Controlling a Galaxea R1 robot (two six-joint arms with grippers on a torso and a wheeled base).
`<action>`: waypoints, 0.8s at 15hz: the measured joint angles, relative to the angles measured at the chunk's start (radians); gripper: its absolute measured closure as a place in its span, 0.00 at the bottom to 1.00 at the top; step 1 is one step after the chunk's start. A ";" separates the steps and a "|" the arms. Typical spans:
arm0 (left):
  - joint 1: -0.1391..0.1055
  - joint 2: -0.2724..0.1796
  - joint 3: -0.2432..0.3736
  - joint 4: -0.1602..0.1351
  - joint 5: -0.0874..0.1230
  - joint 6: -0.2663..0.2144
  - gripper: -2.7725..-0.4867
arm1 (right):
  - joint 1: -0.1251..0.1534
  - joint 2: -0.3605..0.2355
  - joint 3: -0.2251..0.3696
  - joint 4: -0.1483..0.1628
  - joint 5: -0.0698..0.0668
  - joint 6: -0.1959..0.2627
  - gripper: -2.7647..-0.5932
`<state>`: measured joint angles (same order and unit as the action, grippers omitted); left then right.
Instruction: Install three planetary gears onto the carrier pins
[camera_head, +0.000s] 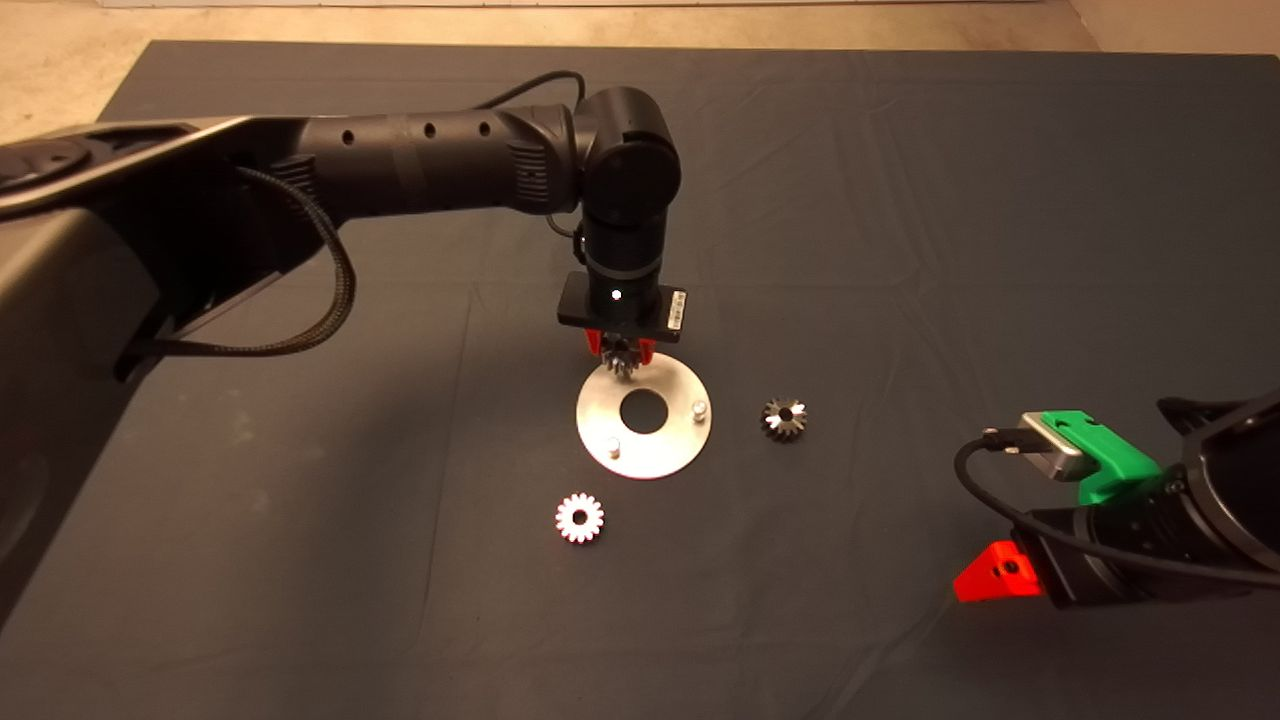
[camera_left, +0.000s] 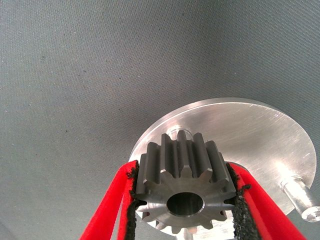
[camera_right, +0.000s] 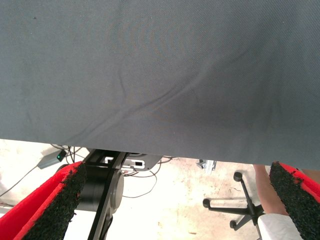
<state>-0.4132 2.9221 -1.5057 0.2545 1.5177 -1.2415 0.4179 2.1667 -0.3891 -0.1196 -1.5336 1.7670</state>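
My left gripper (camera_head: 620, 352) is shut on one planetary gear (camera_head: 622, 362), a dark grey toothed gear, and holds it just above the far edge of the round silver plate (camera_head: 672, 450). The left wrist view shows the gear (camera_left: 175, 160) clamped between the red fingers (camera_left: 107, 205), with a carrier pin (camera_left: 179, 133) just behind it. Two more carrier pins (camera_head: 698, 408) (camera_head: 613, 447) stand bare on the plate. A second gear (camera_head: 785, 418) lies on the mat to the plate's right. A third, bright gear (camera_head: 579, 518) lies in front of the plate. My right gripper (camera_head: 992, 580) is parked at the lower right, open.
The dark mat (camera_head: 900, 200) covers the table. The right wrist view looks past the mat's edge (camera_right: 150, 150) at the floor, with cables, a chair base (camera_right: 240, 207) and a person's leg (camera_right: 265, 195).
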 joint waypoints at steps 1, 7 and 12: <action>0.000 0.000 0.000 0.000 0.000 0.001 0.76 | 0.000 0.000 0.000 0.000 0.000 0.000 0.02; 0.000 -0.003 0.000 0.000 0.001 0.001 0.70 | 0.000 0.000 0.000 0.000 0.000 0.000 0.02; 0.000 -0.017 0.010 -0.001 -0.001 -0.003 0.59 | 0.000 0.000 0.000 0.000 0.000 0.000 0.02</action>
<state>-0.4132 2.9052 -1.4953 0.2538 1.5164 -1.2440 0.4180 2.1664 -0.3891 -0.1196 -1.5340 1.7670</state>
